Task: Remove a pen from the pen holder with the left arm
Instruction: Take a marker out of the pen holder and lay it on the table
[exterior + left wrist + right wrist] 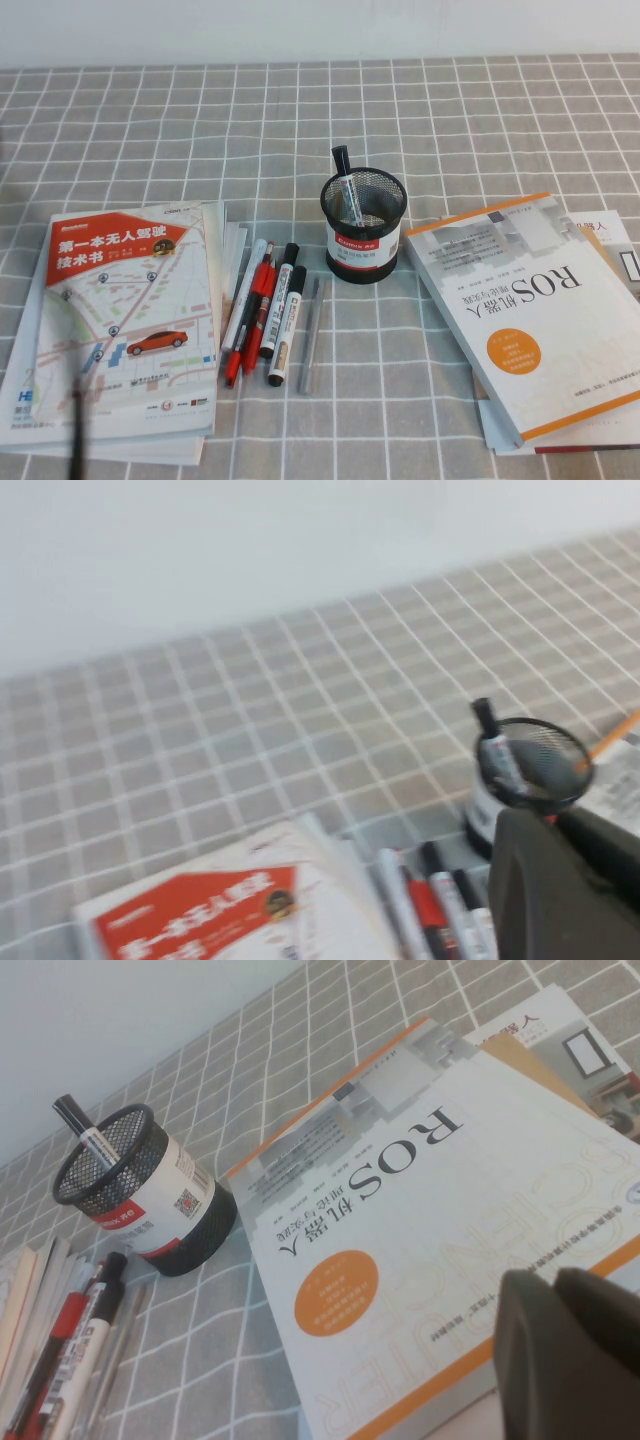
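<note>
One black-capped pen (346, 188) stands tilted in the mesh pen holder (363, 245), mid-table btwn two books. L gripper (560, 880) is clenched w/ nothing seen in it, raised at the front left, by the red-cover book (120, 300), not touching the holder. R gripper (570, 1345) hangs in front of the ROS book (530, 300); can't tell its state.

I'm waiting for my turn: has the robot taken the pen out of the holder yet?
Done: nothing yet; several pens lie on the cloth beside the pen holder. In hand: nothing seen; the left gripper is shut at the front left, the right gripper hangs in front of the ROS book. Left: one black pen stands in the holder, waiting to be lifted out.
</note>
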